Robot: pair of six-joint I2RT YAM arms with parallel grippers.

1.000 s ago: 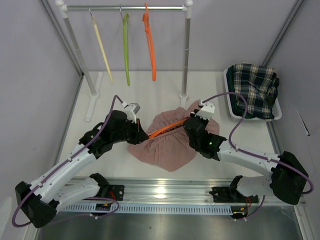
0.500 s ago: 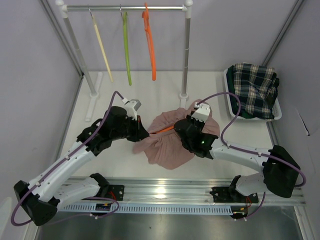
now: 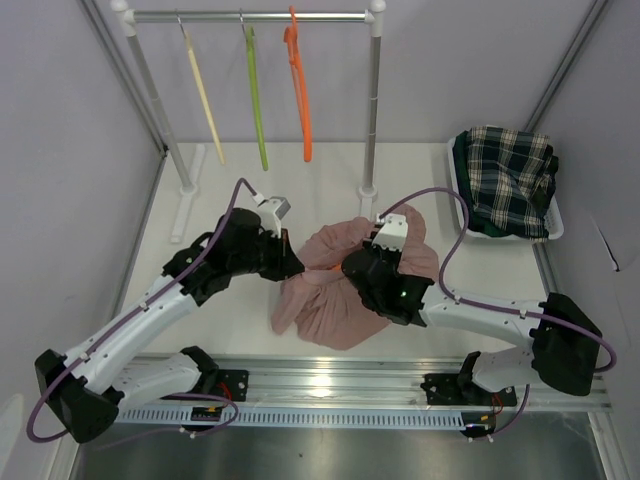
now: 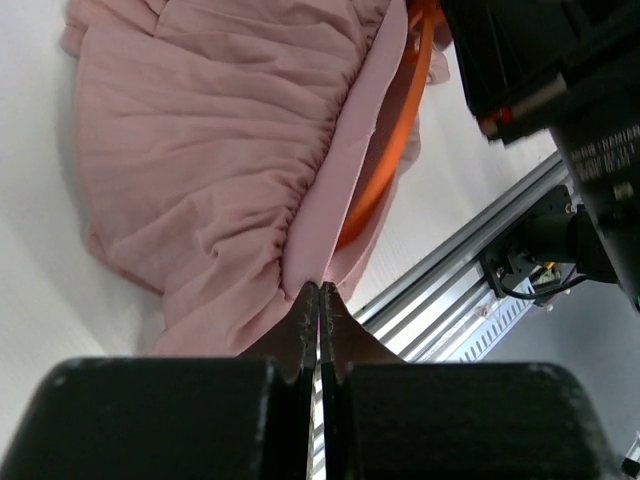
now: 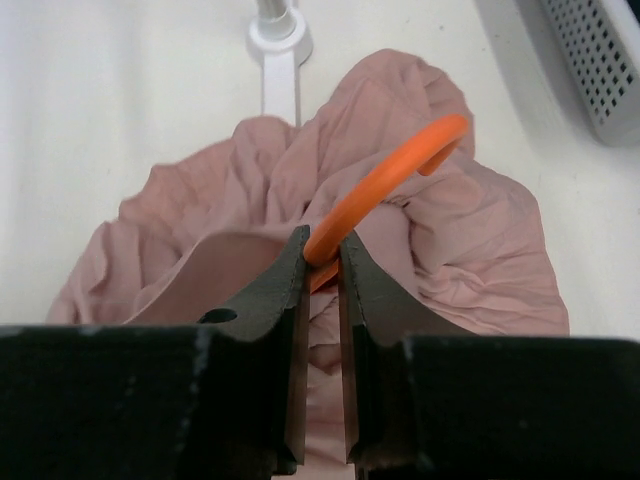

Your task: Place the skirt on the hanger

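Note:
A pink skirt (image 3: 335, 290) lies bunched on the white table between the arms, with an orange hanger (image 4: 385, 180) partly inside it. My left gripper (image 3: 288, 268) is shut on the skirt's waistband edge (image 4: 330, 215) at its left side and lifts it. My right gripper (image 3: 352, 268) is shut on the orange hanger's hook (image 5: 385, 180), which curves up over the skirt (image 5: 470, 250). Most of the hanger is hidden under the fabric in the top view.
A clothes rail (image 3: 250, 16) at the back carries a cream hanger (image 3: 205, 100), a green hanger (image 3: 256, 100) and an orange hanger (image 3: 300, 90). Its right post (image 3: 371, 110) stands just behind the skirt. A white basket with plaid cloth (image 3: 508, 180) sits at the right.
Both grippers have moved a little closer together. The skirt has bunched narrower, and the hanger has slid deeper into it, so less orange shows.

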